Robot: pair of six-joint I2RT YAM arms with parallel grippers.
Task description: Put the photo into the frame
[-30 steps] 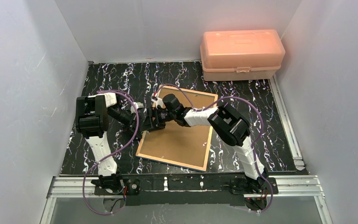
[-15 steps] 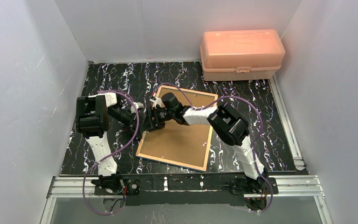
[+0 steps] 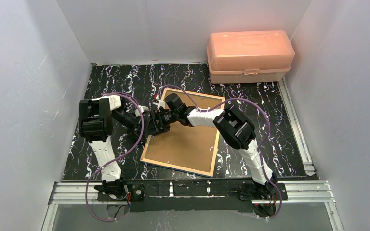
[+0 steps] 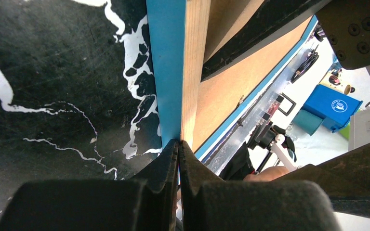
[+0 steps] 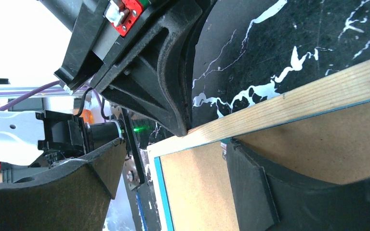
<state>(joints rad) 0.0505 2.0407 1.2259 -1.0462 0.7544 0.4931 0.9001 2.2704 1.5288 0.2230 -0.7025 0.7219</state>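
Frames: one, back up. Left gripper is shut, its tips against the frame's edge. Right gripper is wide open astride that edge, gripping nothing, and sits slightly further left than before.

Top view bright, even and sharp, with faint soft shadows on the dark surface; both wrist views overexposed to white in the background, the left gripper and right gripper dark and blurred up close.
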